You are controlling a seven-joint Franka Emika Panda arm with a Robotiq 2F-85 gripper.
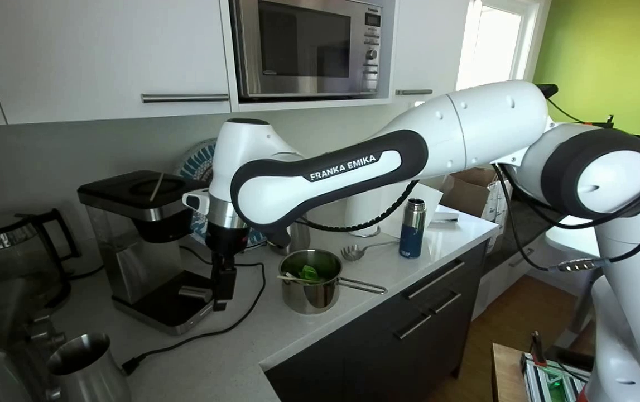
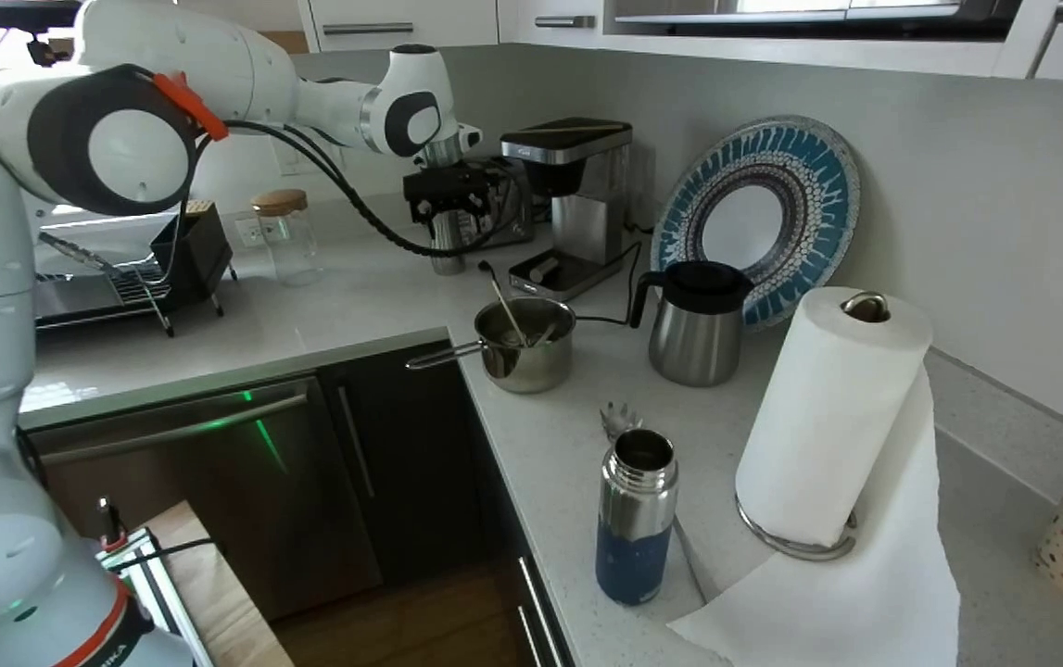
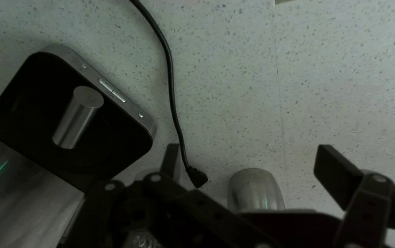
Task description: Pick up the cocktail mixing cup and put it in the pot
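Holds the fingers (image 3: 338, 177) wide apart, gripping nothing — likely to leave room for straddling the upright cocktail mixing cup (image 1: 92, 377).

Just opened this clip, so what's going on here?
A Franka arm has its gripper open over the counter, beside the coffee machine, holding nothing. Its job is to put the cocktail mixing cup in the pot, but that isn't done: the cup stands on the counter, not gripped. The pot sits on the same counter with something green inside.
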